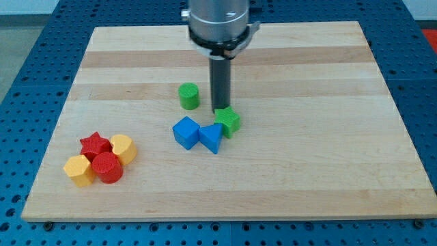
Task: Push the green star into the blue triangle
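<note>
The green star (229, 121) sits near the board's middle, touching the blue triangle (211, 137) at its lower left. My tip (220, 109) stands just above the green star on its upper left side, at or very near its edge. A blue cube (185, 131) lies against the triangle's left side.
A green cylinder (189, 96) stands to the upper left of my tip. At the view's lower left is a cluster: a red star (95, 144), a red cylinder (107, 167), and two yellow blocks (123, 147) (78, 169). The wooden board (307, 171) lies on a blue pegboard table.
</note>
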### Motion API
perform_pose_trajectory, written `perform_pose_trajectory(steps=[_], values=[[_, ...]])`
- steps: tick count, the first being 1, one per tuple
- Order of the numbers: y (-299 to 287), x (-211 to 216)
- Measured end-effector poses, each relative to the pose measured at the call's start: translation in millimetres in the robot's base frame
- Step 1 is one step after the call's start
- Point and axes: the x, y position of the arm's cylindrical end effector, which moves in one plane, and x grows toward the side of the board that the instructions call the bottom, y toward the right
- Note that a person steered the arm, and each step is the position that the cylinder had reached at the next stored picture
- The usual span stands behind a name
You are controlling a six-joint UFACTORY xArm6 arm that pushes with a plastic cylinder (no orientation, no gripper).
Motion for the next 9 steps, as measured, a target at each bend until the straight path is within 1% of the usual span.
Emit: perform_pose_trajectory(steps=[1, 2, 3, 4, 5, 6, 9], values=[[-29.1, 14.7], [-32.4, 14.7], [10.2, -20.8], [59.3, -34.8], [89.2, 4.9], [93.6, 28.8], [10.8, 29.1]])
